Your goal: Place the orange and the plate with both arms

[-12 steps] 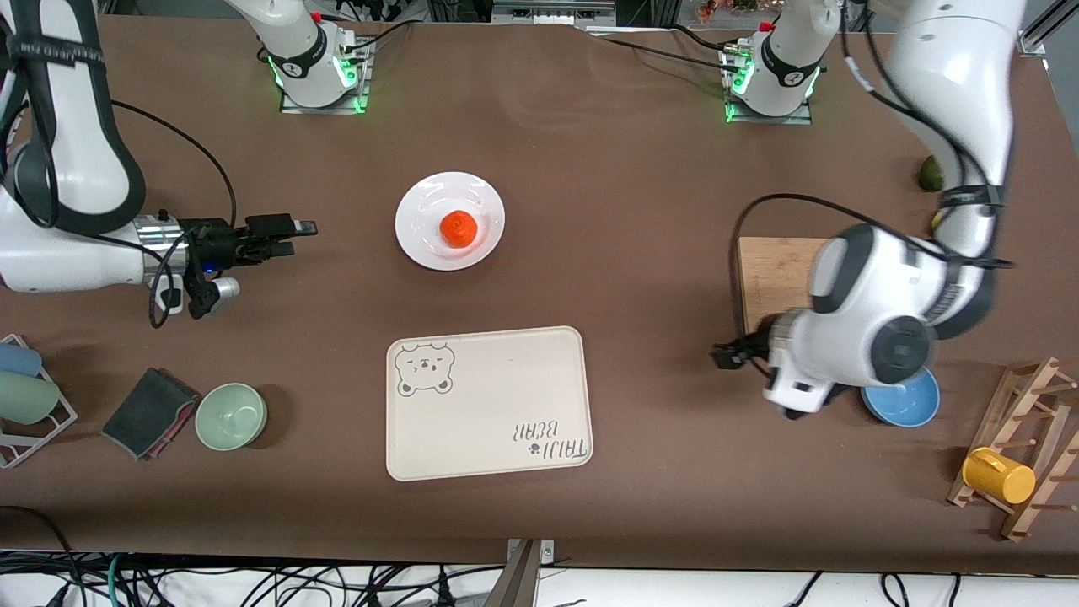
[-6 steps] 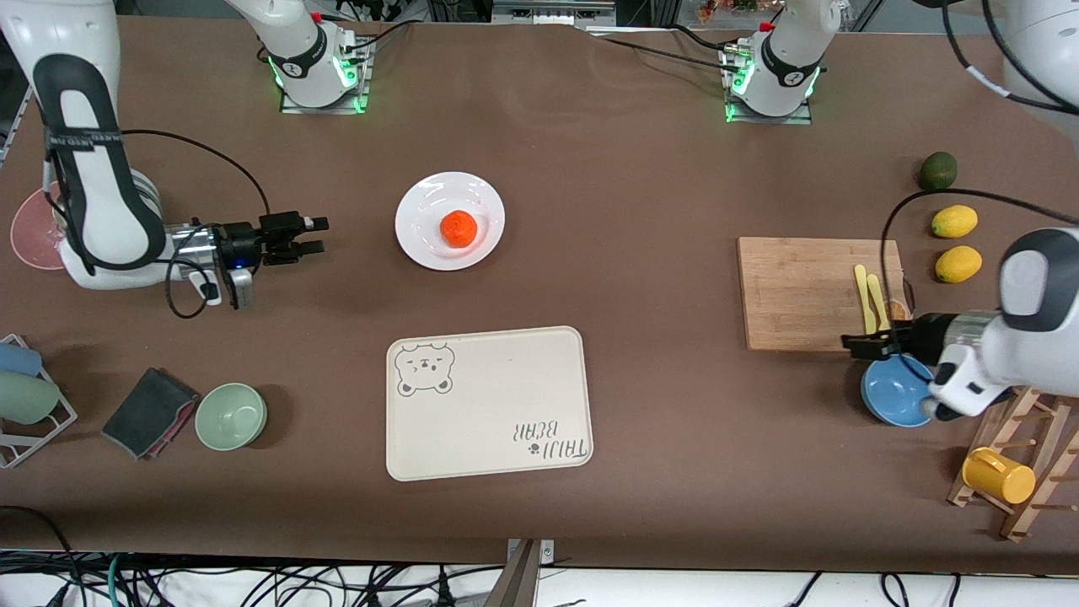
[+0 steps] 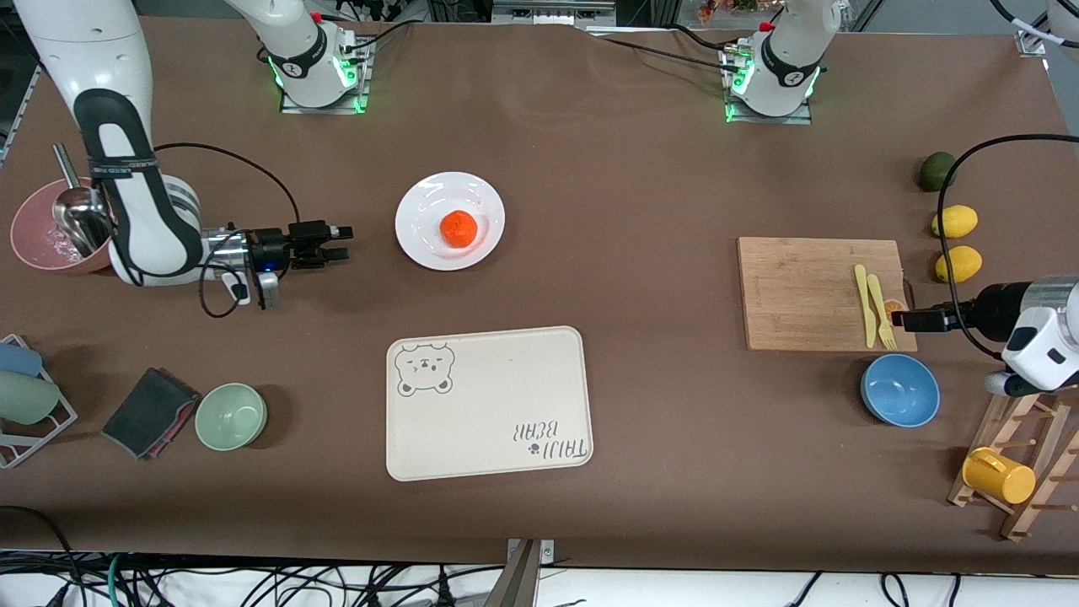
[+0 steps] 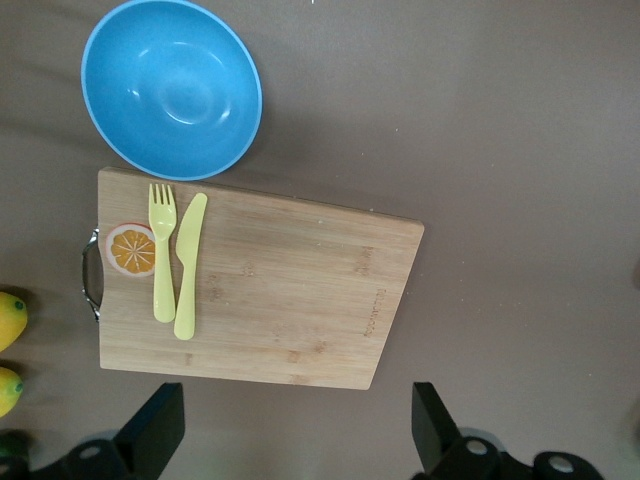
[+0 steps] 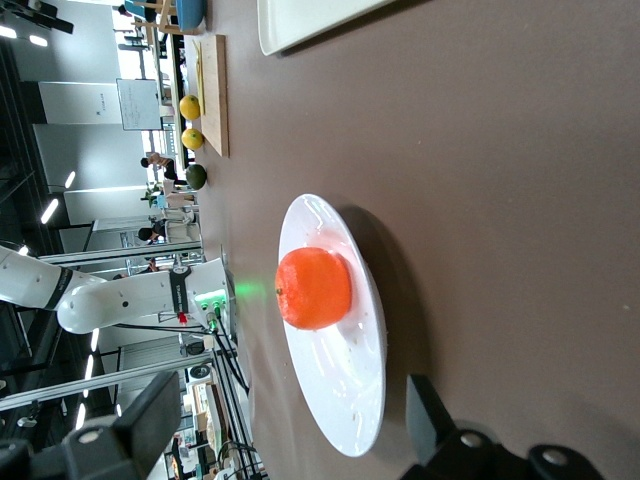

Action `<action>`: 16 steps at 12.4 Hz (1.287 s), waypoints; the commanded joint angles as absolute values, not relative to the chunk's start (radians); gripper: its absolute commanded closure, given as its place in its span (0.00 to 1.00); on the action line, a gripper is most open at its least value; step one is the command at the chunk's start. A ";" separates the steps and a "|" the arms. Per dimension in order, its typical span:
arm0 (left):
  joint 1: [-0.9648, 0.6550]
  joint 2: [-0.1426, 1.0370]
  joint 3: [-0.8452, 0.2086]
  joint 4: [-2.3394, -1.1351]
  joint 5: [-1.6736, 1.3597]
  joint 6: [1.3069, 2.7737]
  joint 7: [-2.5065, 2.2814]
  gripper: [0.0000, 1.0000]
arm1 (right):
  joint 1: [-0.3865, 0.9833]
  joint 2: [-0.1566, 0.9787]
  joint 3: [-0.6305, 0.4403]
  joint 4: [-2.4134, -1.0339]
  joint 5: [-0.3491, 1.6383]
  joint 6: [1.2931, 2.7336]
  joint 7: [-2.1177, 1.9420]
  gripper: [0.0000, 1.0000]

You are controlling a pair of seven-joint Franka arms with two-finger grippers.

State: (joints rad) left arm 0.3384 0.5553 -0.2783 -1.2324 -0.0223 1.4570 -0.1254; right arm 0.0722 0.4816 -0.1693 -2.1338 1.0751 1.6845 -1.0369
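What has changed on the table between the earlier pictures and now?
The right tool, open, moved toward the round white plate. The left tool, open, drew back toward its end, uncovering the wooden board. The small red-orange orange and plate stayed put.

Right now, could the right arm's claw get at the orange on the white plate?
Probably yes. The right gripper is open, level with the plate, pointing at the orange, with only bare table between them.

Bright, even overhead light — soft shadows, sharp focus
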 commanded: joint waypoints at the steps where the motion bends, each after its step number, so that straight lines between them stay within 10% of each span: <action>1: 0.350 0.519 -0.285 -1.261 -0.029 1.456 -0.094 0.00 | 0.101 0.489 -0.170 -2.154 1.115 1.721 -1.062 0.00; 8: -0.073 0.152 0.111 -1.614 -0.121 1.775 -0.090 0.00 | 0.175 0.509 -0.170 -2.201 1.207 1.808 -1.063 0.16; 16: -0.097 0.011 0.121 -1.690 -0.014 1.692 0.082 0.00 | 0.233 0.506 -0.156 -2.267 1.299 1.907 -1.131 0.36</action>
